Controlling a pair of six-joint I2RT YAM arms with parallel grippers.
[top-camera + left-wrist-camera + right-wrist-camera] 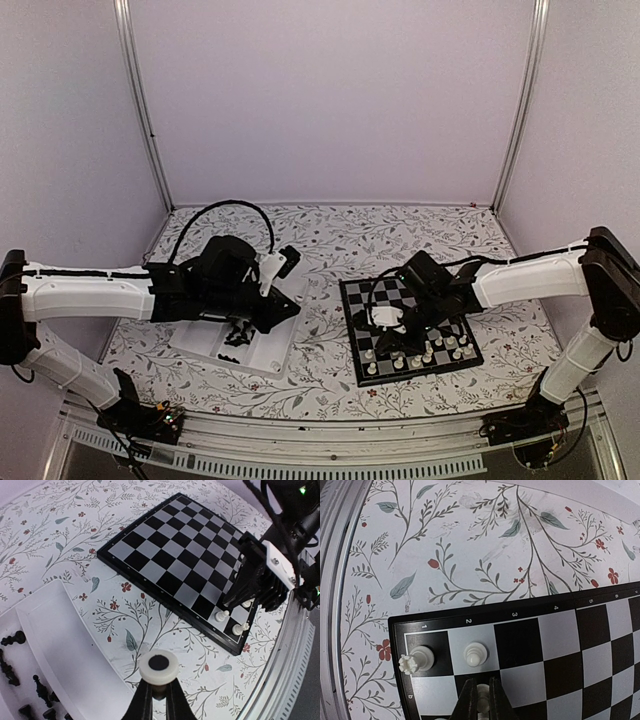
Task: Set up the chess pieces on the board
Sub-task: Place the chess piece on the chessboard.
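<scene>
White piece: pinched between the left jaws at their very tips. Its round base, with a dark disc under it, is turned towards the wrist camera, so it looks tipped over rather than upright.
Left jaws: closed tight on that piece by its narrow part. The grip probably suits lifting more than standing it on a square.
Tray: white plastic, just left of and below the left jaws. It is the stock the pieces are drawn from.
Black pieces: lying loose in the tray, to the left behind the left jaw tips, none of them on the board.
Tabletop: flowered cloth directly under the left jaws, between tray and board.
Board: ahead of the left jaws and to their right, mostly bare squares.
Right jaws: shut on a small pale piece and held low over a square near the board's corner, likely to set it beside its neighbours.
Placed white pieces: two stand just beyond the right jaw tips and to their left, in the corner rank. More sit around these jaws in the top view.
Stage: by my reading, white is being filled in and black is not yet begun.
Risk: the right jaws work close among tiny figures, so a nudge could topple one.
</scene>
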